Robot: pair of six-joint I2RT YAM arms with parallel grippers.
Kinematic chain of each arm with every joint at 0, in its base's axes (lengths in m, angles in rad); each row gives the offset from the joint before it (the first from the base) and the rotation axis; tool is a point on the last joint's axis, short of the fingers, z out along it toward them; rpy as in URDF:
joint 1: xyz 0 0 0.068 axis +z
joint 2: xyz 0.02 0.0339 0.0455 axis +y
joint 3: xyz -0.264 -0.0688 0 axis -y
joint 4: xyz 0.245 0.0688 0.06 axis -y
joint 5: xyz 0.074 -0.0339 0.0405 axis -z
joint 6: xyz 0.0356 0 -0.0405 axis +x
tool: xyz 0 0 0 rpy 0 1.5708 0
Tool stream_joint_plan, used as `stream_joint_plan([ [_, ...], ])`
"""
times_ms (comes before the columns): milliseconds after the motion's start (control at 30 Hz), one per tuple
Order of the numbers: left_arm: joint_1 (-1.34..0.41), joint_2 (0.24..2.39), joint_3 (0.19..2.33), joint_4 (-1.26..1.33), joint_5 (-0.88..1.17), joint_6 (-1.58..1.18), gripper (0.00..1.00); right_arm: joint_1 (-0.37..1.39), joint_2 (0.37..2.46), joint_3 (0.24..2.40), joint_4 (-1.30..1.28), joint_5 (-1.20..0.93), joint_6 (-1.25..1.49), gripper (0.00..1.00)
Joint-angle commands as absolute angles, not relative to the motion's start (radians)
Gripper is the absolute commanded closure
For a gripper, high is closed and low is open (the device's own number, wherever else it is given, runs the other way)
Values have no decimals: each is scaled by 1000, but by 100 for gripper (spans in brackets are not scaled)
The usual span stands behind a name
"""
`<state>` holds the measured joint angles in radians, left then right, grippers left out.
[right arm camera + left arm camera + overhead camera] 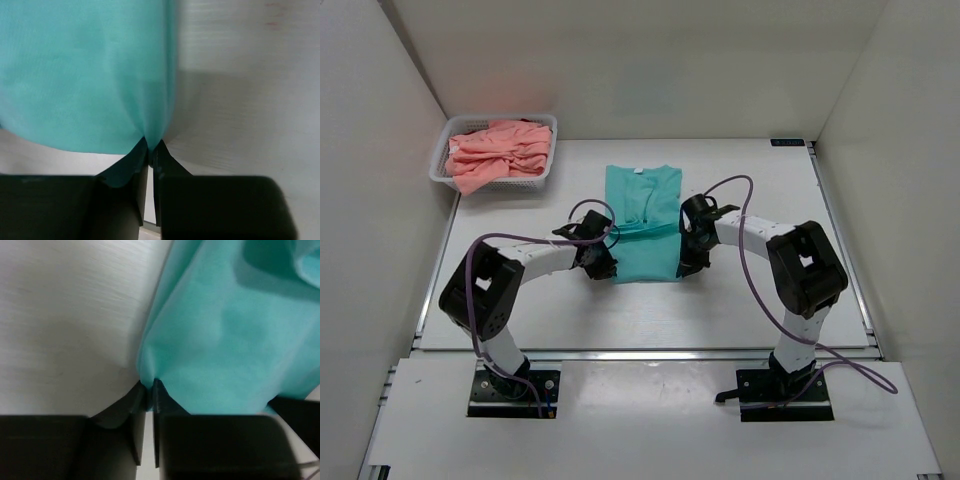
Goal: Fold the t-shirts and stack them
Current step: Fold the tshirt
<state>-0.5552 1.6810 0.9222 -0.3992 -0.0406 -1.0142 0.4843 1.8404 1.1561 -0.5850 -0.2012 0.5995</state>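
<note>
Left pincer [604, 268], right pincer [683, 264] at near corners of teal t-shirt [645, 258], apparently gripping.

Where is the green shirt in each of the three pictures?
Top external: the teal t-shirt lies mid-table, between the left gripper and the right gripper.
Left wrist: it fills the right side, and the left gripper pinches its edge.
Right wrist: it fills the upper left, and the right gripper pinches its edge.
Shared landmark: the white table, bare beside the shirt in every view.
</note>
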Motion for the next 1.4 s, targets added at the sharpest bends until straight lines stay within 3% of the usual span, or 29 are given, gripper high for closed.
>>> stream_joint_plan([
  [0,-572,1713,910,-400,-12,-1037,83,497,1865,1172,-589,-207,621,100],
  [33,-568,1710,908,-399,-9,-1038,100,499,1861,1172,-603,-222,608,100],
  [67,-560,1703,905,-411,-5,-1032,100,499,1856,1178,-607,-230,612,100],
  [300,-522,1522,911,-538,60,-971,100,483,1760,1244,-771,-334,531,100],
  [867,-528,1250,972,-793,212,-960,100,522,1398,1138,-1000,-462,600,100],
  [1367,-431,1376,1127,-773,265,-922,100,332,1351,1094,-1055,-578,592,100],
])
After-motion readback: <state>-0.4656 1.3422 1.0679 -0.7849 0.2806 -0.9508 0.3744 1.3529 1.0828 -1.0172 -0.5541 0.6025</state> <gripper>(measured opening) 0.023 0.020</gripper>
